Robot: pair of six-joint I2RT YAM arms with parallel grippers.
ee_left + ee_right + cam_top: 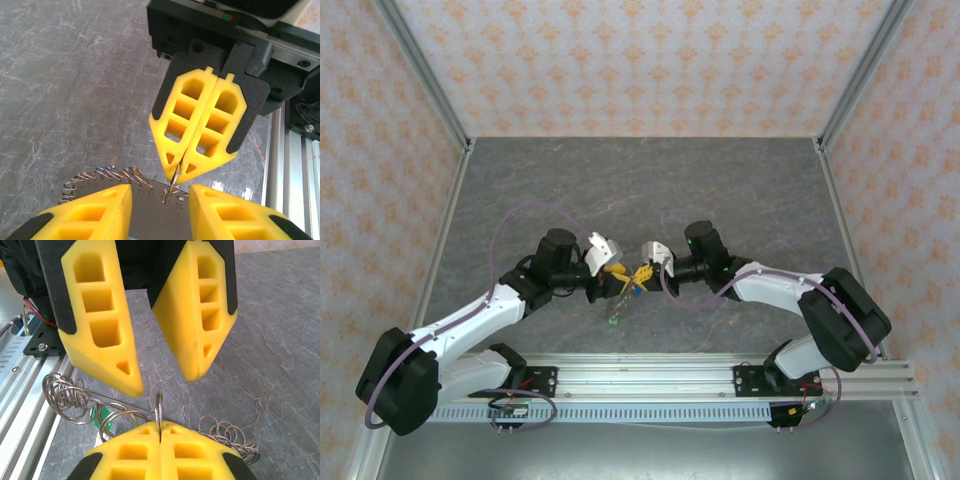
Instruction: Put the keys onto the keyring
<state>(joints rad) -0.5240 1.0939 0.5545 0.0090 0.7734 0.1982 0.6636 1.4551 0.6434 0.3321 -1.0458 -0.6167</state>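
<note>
Above the middle of the grey counter the two claws meet tip to tip. The right claw has its fingers pressed together on a small split ring, which stands upright between the tips. The left claw faces it, just above this ring, with fingers apart. A flat grey piece lies between them; if it is clamped I cannot tell. The keyring, this same flat piece with many small rings strung along its edge, runs sideways between the claws. A key with green head hangs from it, below the claws in the top view.
</note>
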